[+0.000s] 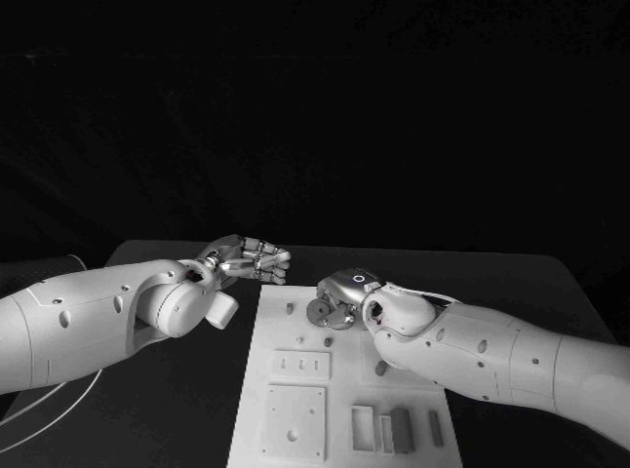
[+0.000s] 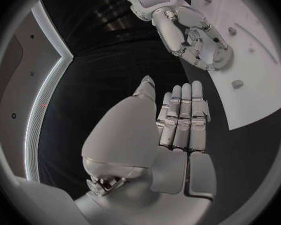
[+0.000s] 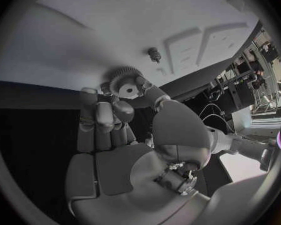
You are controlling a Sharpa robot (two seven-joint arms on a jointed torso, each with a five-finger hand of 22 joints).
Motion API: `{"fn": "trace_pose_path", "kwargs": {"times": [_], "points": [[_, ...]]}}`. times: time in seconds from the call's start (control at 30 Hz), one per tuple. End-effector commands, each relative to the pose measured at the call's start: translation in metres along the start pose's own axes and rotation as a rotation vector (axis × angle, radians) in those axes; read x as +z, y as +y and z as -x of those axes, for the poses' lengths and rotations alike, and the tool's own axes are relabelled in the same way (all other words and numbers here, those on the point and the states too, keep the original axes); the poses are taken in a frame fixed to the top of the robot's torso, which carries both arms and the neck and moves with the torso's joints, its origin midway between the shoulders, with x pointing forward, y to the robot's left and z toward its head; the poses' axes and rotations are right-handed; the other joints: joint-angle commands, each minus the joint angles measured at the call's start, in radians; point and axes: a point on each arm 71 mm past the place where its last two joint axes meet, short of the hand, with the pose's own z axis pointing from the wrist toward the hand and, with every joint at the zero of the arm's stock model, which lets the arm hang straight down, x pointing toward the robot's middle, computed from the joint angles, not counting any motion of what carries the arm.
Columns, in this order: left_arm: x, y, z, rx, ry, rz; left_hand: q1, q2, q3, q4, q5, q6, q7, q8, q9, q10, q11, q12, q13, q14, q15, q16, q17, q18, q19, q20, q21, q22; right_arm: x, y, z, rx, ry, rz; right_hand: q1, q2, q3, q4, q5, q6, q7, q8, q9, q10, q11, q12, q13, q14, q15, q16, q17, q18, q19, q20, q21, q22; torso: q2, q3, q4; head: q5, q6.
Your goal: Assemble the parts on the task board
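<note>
The white task board lies in the middle of the black table. My right hand hovers over the board's far end and pinches a toothed gear between thumb and fingers. In the right wrist view the gear is at the fingertips, just off the board, with a small peg standing on the board close by. My left hand hangs above the table beside the board's far left corner. Its fingers are partly curled side by side and hold nothing.
Small loose parts lie in the board's middle. Two square raised plates sit on its near left, and two open trays and two flat bars on its near right. Black table runs along both sides.
</note>
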Motion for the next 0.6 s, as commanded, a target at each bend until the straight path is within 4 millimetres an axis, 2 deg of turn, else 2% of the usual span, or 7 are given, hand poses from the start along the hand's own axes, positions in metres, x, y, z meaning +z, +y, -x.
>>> {"fn": "trace_pose_path", "kwargs": {"times": [0.03, 0.6], "points": [[0.0004, -0.002, -0.0015, -0.002, 0.005, -0.012, -0.001, 0.0, -0.007, -0.001, 0.001, -0.006, 0.011, -0.005, 0.0, 0.005, -0.001, -0.003, 0.001, -0.001, 0.004, -0.005, 0.001, 0.02, -0.001, 0.004, -0.005, 0.001, -0.0009, 0.0013, -0.005, -0.015, 0.028, 0.003, 0.003, -0.009, 0.003, -0.001, 0.001, 0.075, 0.007, 0.022, 0.021, 0.004, 0.002, -0.006, -0.002, 0.008, 0.0, 0.003, 0.0, 0.044, 0.001, -0.009, 0.004, 0.018, 0.0, -0.0001, 0.0004, 0.001, 0.0], [0.0003, -0.0019, -0.0007, -0.002, 0.002, -0.013, 0.0, 0.0, -0.006, -0.001, 0.001, -0.006, 0.011, -0.005, 0.0, 0.005, -0.001, -0.003, 0.001, -0.002, 0.004, -0.007, 0.002, 0.02, -0.002, 0.004, -0.006, 0.001, -0.0034, 0.0005, -0.0029, -0.01, -0.001, -0.002, 0.004, -0.009, 0.005, 0.0, 0.004, 0.078, 0.006, 0.023, 0.021, 0.008, 0.001, -0.007, -0.003, 0.012, -0.001, 0.003, 0.003, 0.044, 0.004, -0.01, 0.004, 0.017, 0.0, 0.0, 0.0002, 0.0, 0.001]]}}
